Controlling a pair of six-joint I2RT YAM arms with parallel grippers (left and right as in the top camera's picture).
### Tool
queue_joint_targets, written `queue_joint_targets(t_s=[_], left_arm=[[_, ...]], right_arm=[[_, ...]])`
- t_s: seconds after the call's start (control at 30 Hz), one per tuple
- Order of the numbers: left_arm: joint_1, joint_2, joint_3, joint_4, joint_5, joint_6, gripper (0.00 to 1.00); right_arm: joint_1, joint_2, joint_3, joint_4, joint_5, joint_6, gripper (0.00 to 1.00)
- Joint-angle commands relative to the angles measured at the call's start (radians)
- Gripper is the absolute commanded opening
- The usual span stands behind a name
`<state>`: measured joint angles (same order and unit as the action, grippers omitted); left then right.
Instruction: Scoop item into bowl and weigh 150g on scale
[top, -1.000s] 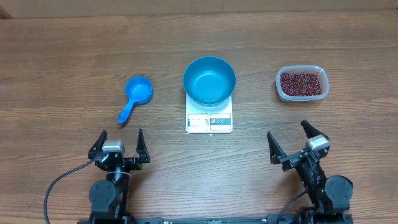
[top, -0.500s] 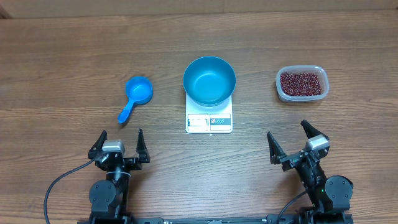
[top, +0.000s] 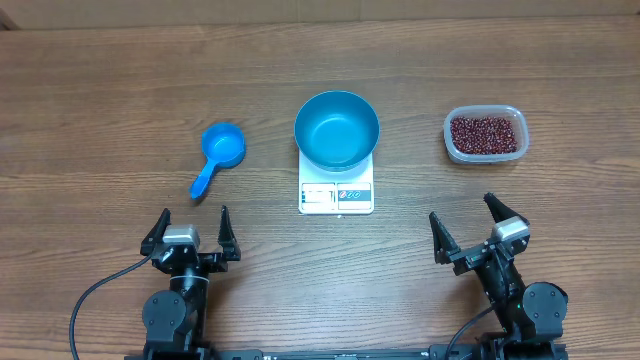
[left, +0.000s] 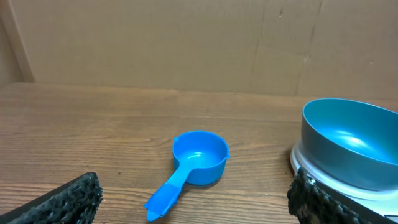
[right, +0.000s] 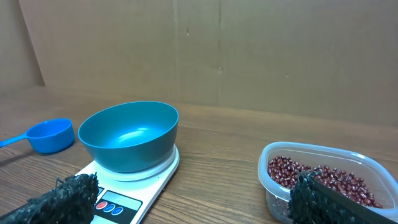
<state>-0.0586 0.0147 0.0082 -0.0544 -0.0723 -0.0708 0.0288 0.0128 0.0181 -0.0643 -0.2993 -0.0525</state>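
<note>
The blue bowl (top: 337, 129) stands empty on the white scale (top: 336, 193) at the table's middle. Dark red-brown beans (top: 484, 133) fill a clear plastic tub (top: 484, 154) to its right. A small blue scoop (top: 219, 154) lies to the left, handle toward me. My left gripper (top: 189, 229) rests open near the front edge, below the scoop (left: 196, 162); the bowl (left: 351, 140) shows at the right of its wrist view. Open too, my right gripper (top: 471, 225) sits low at the front right, with the bowl (right: 129, 134), scale (right: 127, 196) and beans (right: 323, 180) ahead of it.
A brown cardboard wall (left: 186, 43) closes off the table's far side. Bare wood table (top: 120, 110) lies around the three items and between them and both arms. A black cable (top: 95, 300) trails from the left gripper.
</note>
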Motion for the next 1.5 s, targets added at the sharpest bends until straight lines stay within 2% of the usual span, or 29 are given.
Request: queue_joint_targets(t_s=[0.0, 0.33, 0.47, 0.73, 1.07, 1.47], left_arm=[[0.006, -0.010, -0.003, 0.007, -0.014, 0.015, 0.99], [0.006, -0.010, -0.003, 0.029, 0.021, 0.011, 1.00], [0.006, -0.010, 0.027, 0.030, 0.010, -0.047, 1.00], [0.006, 0.041, 0.275, -0.164, -0.021, -0.056, 0.99], [0.006, 0.467, 0.734, -0.363, 0.021, -0.037, 1.00], [0.006, 1.099, 1.393, -0.872, 0.170, -0.038, 1.00]], right_arm=[[0.008, -0.010, -0.010, 0.006, 0.010, -0.002, 1.00], [0.008, -0.010, -0.010, 0.006, 0.010, -0.002, 1.00], [0.008, -0.010, -0.010, 0.006, 0.010, -0.002, 1.00], [0.008, -0.010, -0.010, 0.006, 0.010, -0.002, 1.00], [0.008, -0.010, -0.010, 0.006, 0.010, -0.002, 1.00], [0.008, -0.010, -0.010, 0.006, 0.010, -0.002, 1.00]])
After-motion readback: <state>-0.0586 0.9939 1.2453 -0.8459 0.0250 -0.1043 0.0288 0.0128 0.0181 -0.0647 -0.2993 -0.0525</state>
